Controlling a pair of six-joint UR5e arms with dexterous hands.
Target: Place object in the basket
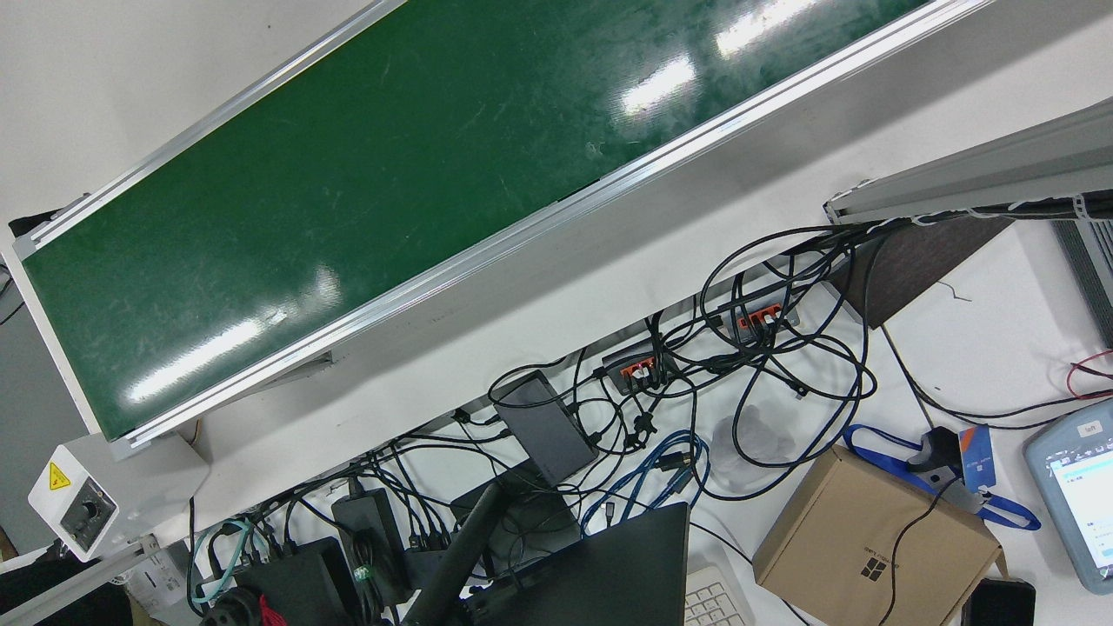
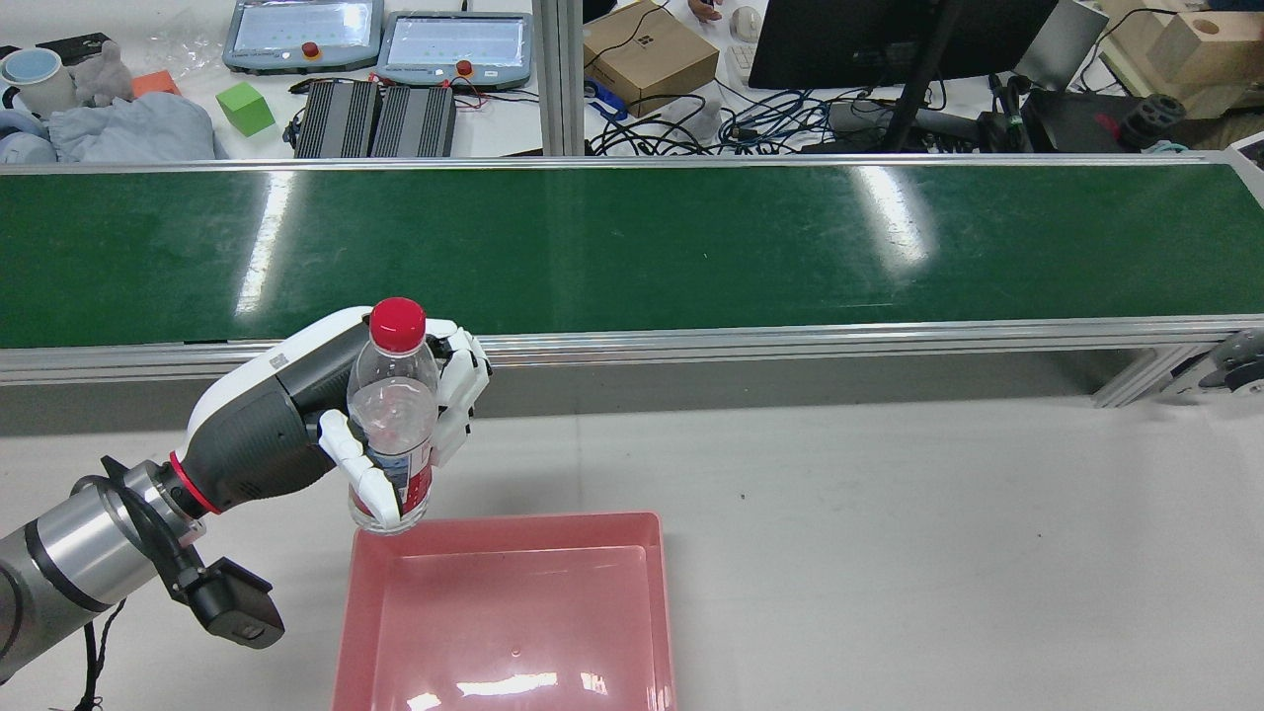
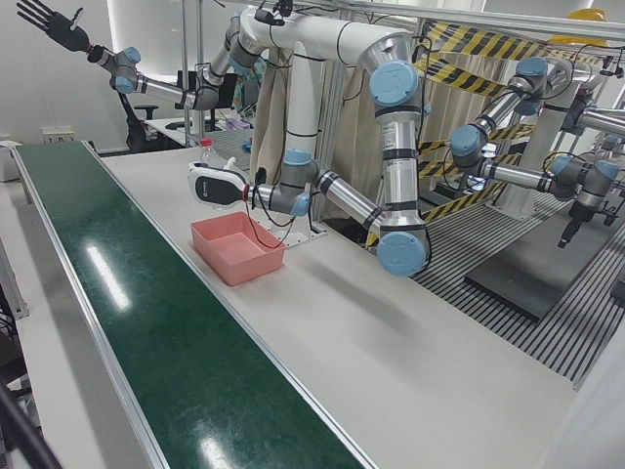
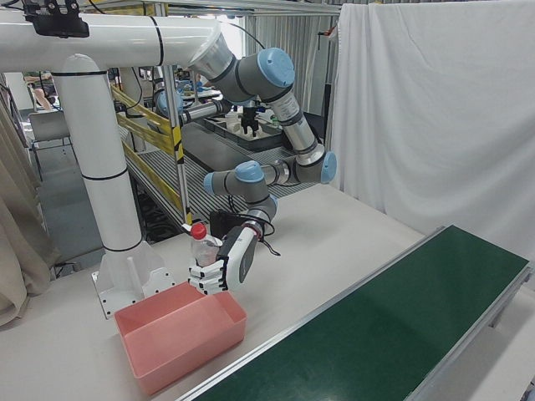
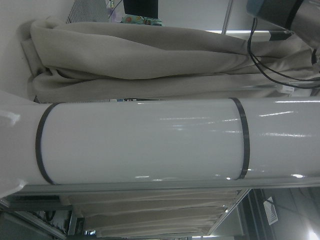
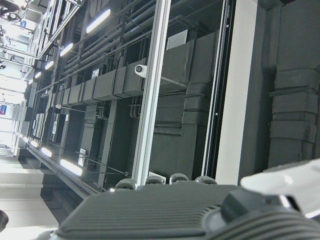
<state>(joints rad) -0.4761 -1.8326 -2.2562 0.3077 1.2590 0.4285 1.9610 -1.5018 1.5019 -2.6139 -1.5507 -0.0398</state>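
A clear plastic bottle (image 2: pixel 393 425) with a red cap and a red label band stands upright in the air, clamped in the left hand (image 2: pixel 326 420), whose white fingers (image 2: pixel 456 390) wrap around its body from both sides. In the rear view the bottle's base hangs over the far left corner of the pink basket (image 2: pixel 513 533), just at its rim; whether base and rim touch cannot be told. The basket is a shallow rectangular tray resting on the white table (image 2: pixel 938 533), near the robot's side, and it holds nothing. Beyond the hand and basket the green conveyor belt (image 2: pixel 691 247) runs across the table from left to right, bare of objects. The right-front view shows the same hand (image 4: pixel 219 266) gripping the bottle (image 4: pixel 201 242) above the basket's (image 4: pixel 180 334) far end. The right hand (image 3: pixel 51 21) appears in the left-front view, raised high on its outstretched arm well away from the table, dark fingers spread apart and holding nothing.
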